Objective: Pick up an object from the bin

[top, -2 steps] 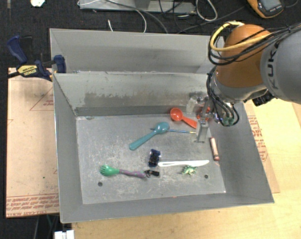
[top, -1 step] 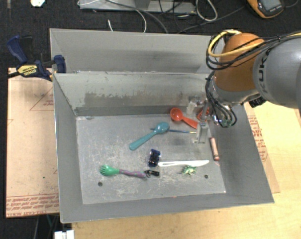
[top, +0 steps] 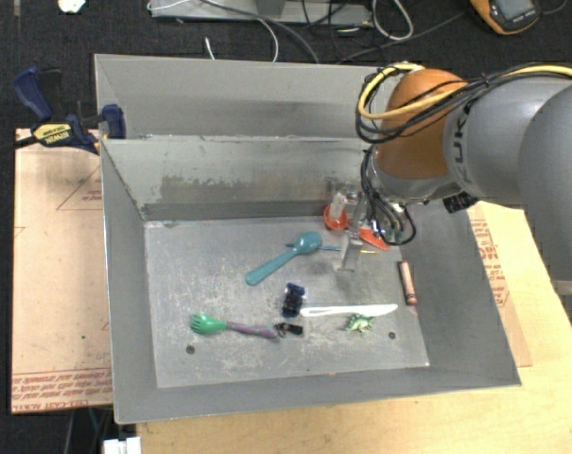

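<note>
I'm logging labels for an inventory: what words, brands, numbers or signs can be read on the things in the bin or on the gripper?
None can be read.
Teal plastic spoon: no marks.
Green-bowled spoon with purple handle: no marks.
White plastic knife: no marks.
Small dark blue piece: too small to tell.
Grey metal bin and gripper: no print visible.

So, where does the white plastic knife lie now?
In the camera view, the white plastic knife lies low in the bin, right of centre, just above the small green toy.
</note>
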Motion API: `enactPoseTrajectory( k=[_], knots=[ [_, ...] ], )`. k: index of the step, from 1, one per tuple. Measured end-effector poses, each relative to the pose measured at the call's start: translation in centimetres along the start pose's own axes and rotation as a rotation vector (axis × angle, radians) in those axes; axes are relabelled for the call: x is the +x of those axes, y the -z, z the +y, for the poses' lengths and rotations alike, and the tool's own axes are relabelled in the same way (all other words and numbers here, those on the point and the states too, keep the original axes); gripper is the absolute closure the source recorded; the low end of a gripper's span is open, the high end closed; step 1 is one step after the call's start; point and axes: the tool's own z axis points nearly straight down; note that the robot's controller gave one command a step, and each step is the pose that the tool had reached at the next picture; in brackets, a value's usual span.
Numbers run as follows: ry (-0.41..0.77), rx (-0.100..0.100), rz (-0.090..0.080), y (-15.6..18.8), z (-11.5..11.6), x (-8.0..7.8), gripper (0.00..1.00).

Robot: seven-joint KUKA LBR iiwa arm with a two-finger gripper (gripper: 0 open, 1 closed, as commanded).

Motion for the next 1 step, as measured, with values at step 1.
enactPoseTrajectory(
  k=[1],
  knots=[
    [0.026, 0.004, 0.0, -2.16, -2.57, -1.02, 1.0]
  ],
)
